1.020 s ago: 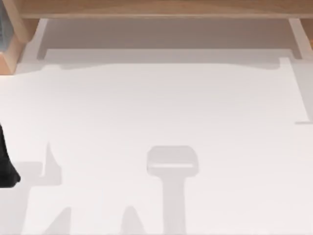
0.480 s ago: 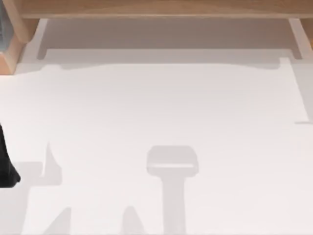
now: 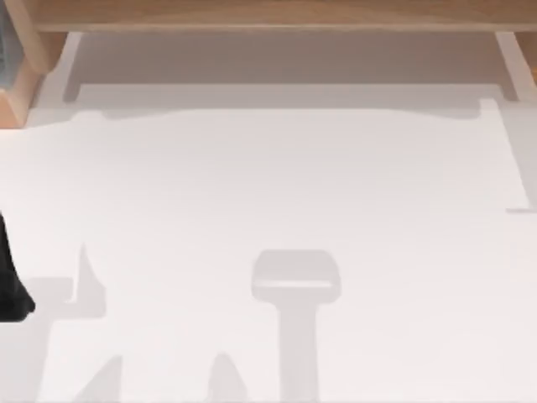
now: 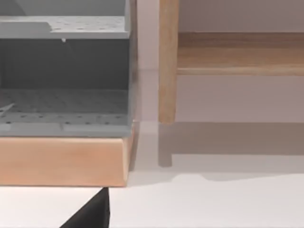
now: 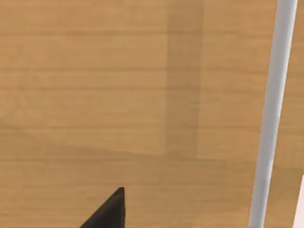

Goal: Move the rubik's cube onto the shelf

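The rubik's cube is out of view. The shelf [image 3: 268, 15] is a long tan board along the table's far edge, with pale uprights [image 3: 512, 59] under it. The left wrist view looks at the shelf [image 4: 237, 52] from low in front. In the right wrist view a separate tan wooden panel fills most of the picture, crossed by a pale grey rod. A black part of my right gripper [image 5: 109, 211] shows over that wood. My left gripper [image 3: 8, 281] is parked at the table's left edge, and its dark tip [image 4: 90, 213] hangs above the white table.
A grey perforated rack [image 4: 61, 71] on a wooden base [image 4: 61, 161] stands at the far left corner [image 3: 10, 92], beside a wooden shelf post [image 4: 167, 61]. Grey arm shadows [image 3: 295, 281] lie on the white table [image 3: 277, 185].
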`<state>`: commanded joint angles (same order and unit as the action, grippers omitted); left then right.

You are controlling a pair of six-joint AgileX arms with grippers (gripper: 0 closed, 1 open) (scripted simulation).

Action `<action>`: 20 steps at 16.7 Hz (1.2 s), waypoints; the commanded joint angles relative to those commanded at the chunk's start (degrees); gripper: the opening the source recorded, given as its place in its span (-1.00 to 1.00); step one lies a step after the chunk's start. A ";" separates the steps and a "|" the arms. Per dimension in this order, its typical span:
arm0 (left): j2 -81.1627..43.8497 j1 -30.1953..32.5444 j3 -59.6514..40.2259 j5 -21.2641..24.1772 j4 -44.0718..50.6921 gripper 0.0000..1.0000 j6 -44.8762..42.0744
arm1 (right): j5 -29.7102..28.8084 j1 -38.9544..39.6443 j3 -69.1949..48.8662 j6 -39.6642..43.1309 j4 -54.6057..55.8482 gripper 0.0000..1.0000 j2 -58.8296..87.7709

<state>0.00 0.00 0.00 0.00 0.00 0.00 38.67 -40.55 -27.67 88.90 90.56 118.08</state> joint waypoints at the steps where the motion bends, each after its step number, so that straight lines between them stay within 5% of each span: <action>1: 0.00 0.00 0.00 0.00 0.00 1.00 0.00 | 0.00 0.00 0.00 0.00 0.00 1.00 0.00; 15: 0.00 0.00 0.00 0.00 0.00 1.00 0.00 | 2.68 -2.44 3.29 -0.03 2.41 1.00 -0.78; 20: 0.00 0.00 0.00 0.00 0.00 1.00 0.00 | 1.31 -7.97 -4.48 -2.56 -6.14 1.00 -0.12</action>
<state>0.00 0.00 0.00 0.00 0.00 0.00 39.98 -48.51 -32.15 86.34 84.42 117.96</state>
